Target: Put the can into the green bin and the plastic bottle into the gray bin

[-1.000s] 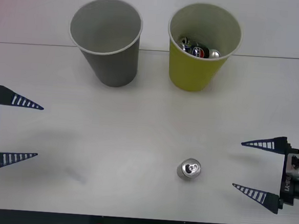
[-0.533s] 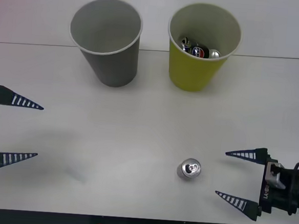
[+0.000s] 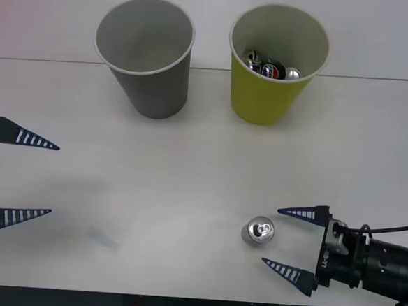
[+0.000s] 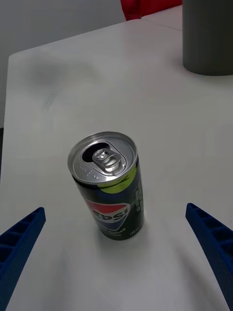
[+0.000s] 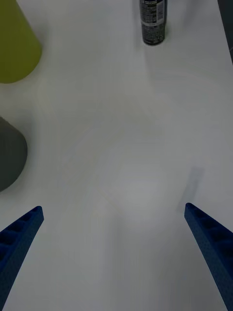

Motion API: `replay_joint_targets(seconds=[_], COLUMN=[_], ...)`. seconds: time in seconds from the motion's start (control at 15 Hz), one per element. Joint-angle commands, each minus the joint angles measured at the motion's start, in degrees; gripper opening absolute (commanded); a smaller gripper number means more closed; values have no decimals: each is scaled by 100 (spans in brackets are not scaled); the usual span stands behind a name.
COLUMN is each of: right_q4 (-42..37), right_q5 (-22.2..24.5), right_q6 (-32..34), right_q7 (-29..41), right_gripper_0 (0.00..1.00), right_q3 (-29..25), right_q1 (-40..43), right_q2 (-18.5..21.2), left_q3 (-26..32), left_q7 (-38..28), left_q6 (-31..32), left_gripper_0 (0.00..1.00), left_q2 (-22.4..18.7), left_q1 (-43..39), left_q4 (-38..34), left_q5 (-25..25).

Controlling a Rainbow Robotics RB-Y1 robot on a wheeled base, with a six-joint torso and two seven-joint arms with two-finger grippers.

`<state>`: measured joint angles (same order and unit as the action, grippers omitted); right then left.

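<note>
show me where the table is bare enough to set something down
Bare: the wide stretch between the left gripper and the can, and the strip in front of the gray bin and green bin. Crowded: around the can, where the open right gripper closes in.

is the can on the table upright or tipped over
Upright. The can stands on its base on the table, silver pull-tab top facing up, just beyond the open fingertips of the right gripper.

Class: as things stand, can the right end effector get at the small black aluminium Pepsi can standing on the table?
Probably yes. The right end effector is open beside the upright can, with only bare white table between them.
</note>
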<state>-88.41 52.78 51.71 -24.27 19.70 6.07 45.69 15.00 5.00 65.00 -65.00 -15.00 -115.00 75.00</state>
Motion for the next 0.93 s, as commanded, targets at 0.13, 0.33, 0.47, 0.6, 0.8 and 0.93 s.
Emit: replay_joint_targets(seconds=[0.13, 0.33, 0.47, 0.6, 0.8, 0.93], right_q4=[447, 746, 799, 799, 790, 799], right_q5=[198, 356, 444, 444, 444, 426], right_q6=[-3, -3, -47, -47, -38, -38], right_q7=[-139, -183, -192, -192, -166, -157], right_gripper_0=[100, 100, 100, 100, 3, 0], right_q3=[131, 166, 166, 175, 184, 184], right_q1=[-343, -528, -589, -607, -598, -598], right_q2=[-518, -887, -1036, -1063, -1063, -1071], left_q3=[0, 0, 0, 0, 0, 0], left_q7=[0, 0, 0, 0, 0, 0], left_q6=[0, 0, 0, 0, 0, 0], left_gripper_0=[100, 100, 100, 100, 100, 100], left_q2=[0, 0, 0, 0, 0, 0], left_q1=[0, 0, 0, 0, 0, 0], left_q4=[0, 0, 0, 0, 0, 0], left_q5=[0, 0, 0, 0, 0, 0])
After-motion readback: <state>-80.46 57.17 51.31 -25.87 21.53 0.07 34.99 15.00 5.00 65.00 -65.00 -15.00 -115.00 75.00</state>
